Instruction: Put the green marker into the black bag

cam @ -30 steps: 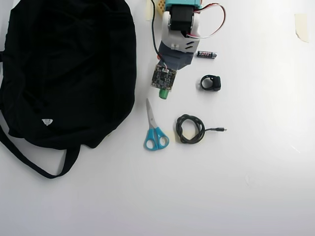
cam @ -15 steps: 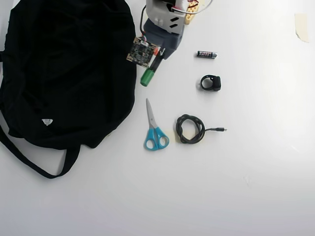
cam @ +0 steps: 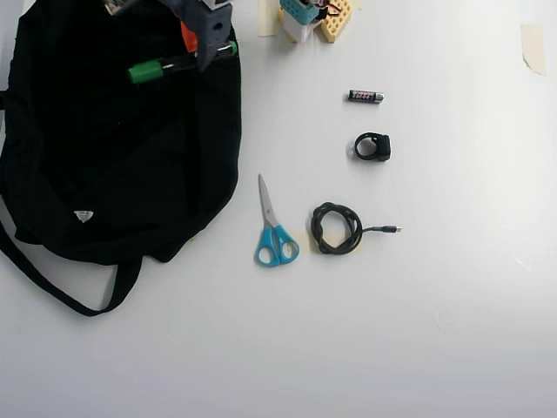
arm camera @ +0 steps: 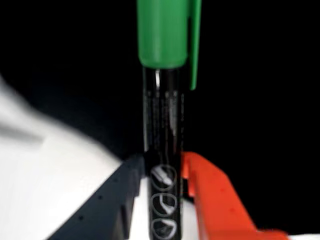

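The green marker (arm camera: 162, 115) has a green cap and a dark barrel with white print. My gripper (arm camera: 162, 172) is shut on its barrel, with a dark finger (arm camera: 117, 200) on the left and an orange finger (arm camera: 215, 200) on the right. In the overhead view the gripper (cam: 198, 54) holds the marker (cam: 165, 67) lying crosswise above the top part of the black bag (cam: 113, 165), cap end pointing left. The bag is large and black with a strap (cam: 52, 283) and a small white logo (cam: 83, 215). Black fabric fills most of the background of the wrist view.
On the white table, right of the bag, lie blue-handled scissors (cam: 274, 231), a coiled black cable (cam: 338, 228), a small black clip-like part (cam: 374, 146) and a battery (cam: 365, 96). The arm's base (cam: 313, 17) stands at the top edge.
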Controlling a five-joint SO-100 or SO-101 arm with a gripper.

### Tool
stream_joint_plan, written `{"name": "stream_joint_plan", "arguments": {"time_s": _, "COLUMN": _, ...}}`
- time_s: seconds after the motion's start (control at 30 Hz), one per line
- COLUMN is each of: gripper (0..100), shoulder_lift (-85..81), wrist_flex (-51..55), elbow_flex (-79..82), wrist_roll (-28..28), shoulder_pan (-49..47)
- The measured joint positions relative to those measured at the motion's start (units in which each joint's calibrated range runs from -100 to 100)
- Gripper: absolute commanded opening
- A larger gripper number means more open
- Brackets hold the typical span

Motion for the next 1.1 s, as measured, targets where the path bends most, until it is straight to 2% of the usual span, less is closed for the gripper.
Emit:
{"name": "stream_joint_plan", "arguments": {"time_s": 0.1, "gripper": 2, "shoulder_lift": 2.49, "wrist_flex": -4.64, "elbow_flex": 0.0, "wrist_roll": 0.34, "shoulder_pan": 9.18}}
{"name": "stream_joint_plan", "arguments": {"time_s": 0.17, "gripper": 2, "shoulder_lift": 13.95, "wrist_flex": -9.96, "elbow_flex": -2.99, "wrist_roll": 0.83, "shoulder_pan": 12.93}}
{"name": "stream_joint_plan", "arguments": {"time_s": 0.23, "gripper": 2, "shoulder_lift": 27.56, "wrist_flex": -12.62, "elbow_flex": -9.98, "wrist_roll": 0.83, "shoulder_pan": 14.18}}
{"name": "stream_joint_plan", "arguments": {"time_s": 0.33, "gripper": 3, "shoulder_lift": 38.11, "wrist_flex": -14.26, "elbow_flex": -14.47, "wrist_roll": 0.73, "shoulder_pan": 14.92}}
{"name": "stream_joint_plan", "arguments": {"time_s": 0.37, "gripper": 8, "shoulder_lift": 39.27, "wrist_flex": -15.37, "elbow_flex": -14.62, "wrist_roll": 0.73, "shoulder_pan": 14.92}}
{"name": "stream_joint_plan", "arguments": {"time_s": 0.43, "gripper": 26, "shoulder_lift": 39.27, "wrist_flex": -15.46, "elbow_flex": -14.62, "wrist_roll": 0.73, "shoulder_pan": 14.92}}
{"name": "stream_joint_plan", "arguments": {"time_s": 0.53, "gripper": 31, "shoulder_lift": 39.27, "wrist_flex": -15.46, "elbow_flex": -14.62, "wrist_roll": -0.24, "shoulder_pan": 14.92}}
{"name": "stream_joint_plan", "arguments": {"time_s": 0.63, "gripper": 31, "shoulder_lift": 35.04, "wrist_flex": -9.45, "elbow_flex": -14.78, "wrist_roll": -1.95, "shoulder_pan": 13.59}}
{"name": "stream_joint_plan", "arguments": {"time_s": 0.7, "gripper": 27, "shoulder_lift": 20.26, "wrist_flex": -1.89, "elbow_flex": -14.62, "wrist_roll": -3.37, "shoulder_pan": 7.71}}
{"name": "stream_joint_plan", "arguments": {"time_s": 0.77, "gripper": 2, "shoulder_lift": 5.15, "wrist_flex": 3.18, "elbow_flex": -11.48, "wrist_roll": -4.15, "shoulder_pan": 0.66}}
{"name": "stream_joint_plan", "arguments": {"time_s": 0.87, "gripper": 2, "shoulder_lift": -9.71, "wrist_flex": 3.35, "elbow_flex": 1.02, "wrist_roll": -5.76, "shoulder_pan": -11.32}}
{"name": "stream_joint_plan", "arguments": {"time_s": 0.9, "gripper": 2, "shoulder_lift": -16.44, "wrist_flex": 0.43, "elbow_flex": 5.58, "wrist_roll": -5.76, "shoulder_pan": -21.97}}
{"name": "stream_joint_plan", "arguments": {"time_s": 0.97, "gripper": 2, "shoulder_lift": -20.67, "wrist_flex": -9.36, "elbow_flex": 13.44, "wrist_roll": -6.2, "shoulder_pan": -36.3}}
{"name": "stream_joint_plan", "arguments": {"time_s": 1.1, "gripper": 2, "shoulder_lift": -24.66, "wrist_flex": -11.94, "elbow_flex": 22.48, "wrist_roll": -2.83, "shoulder_pan": -40.19}}
